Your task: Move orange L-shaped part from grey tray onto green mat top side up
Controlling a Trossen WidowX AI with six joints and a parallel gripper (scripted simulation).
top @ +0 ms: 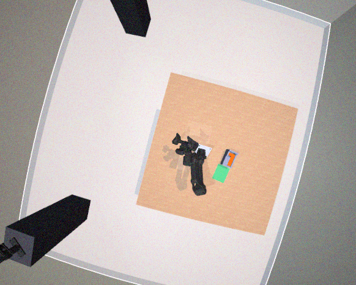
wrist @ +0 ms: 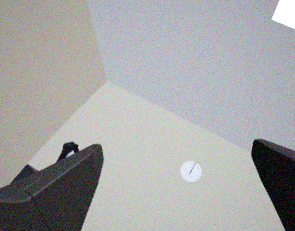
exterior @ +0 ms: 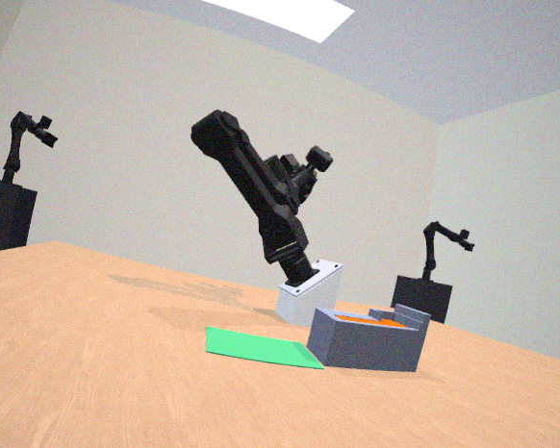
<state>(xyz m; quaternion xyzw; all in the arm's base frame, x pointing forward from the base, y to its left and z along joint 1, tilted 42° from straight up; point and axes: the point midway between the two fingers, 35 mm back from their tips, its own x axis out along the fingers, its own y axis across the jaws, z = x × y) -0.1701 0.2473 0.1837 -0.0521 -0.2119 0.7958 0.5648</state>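
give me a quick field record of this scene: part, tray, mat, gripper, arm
part: orange part lying flush in its pocket, untouched
tray: grey tray on the wooden table, next to the mat
mat: green mat flat beside the tray, nothing on it
gripper: gripper open, holding nothing, pointing up at the walls and ceiling
arm: arm folded back above its base, away from the tray

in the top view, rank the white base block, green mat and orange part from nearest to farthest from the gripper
Measured from the open gripper, at the arm's upper left end:
1. White base block, just to its right, partly under the arm.
2. Green mat, farther right and lower, beside the tray.
3. Orange part, in the grey tray farthest right; only slightly beyond the mat.
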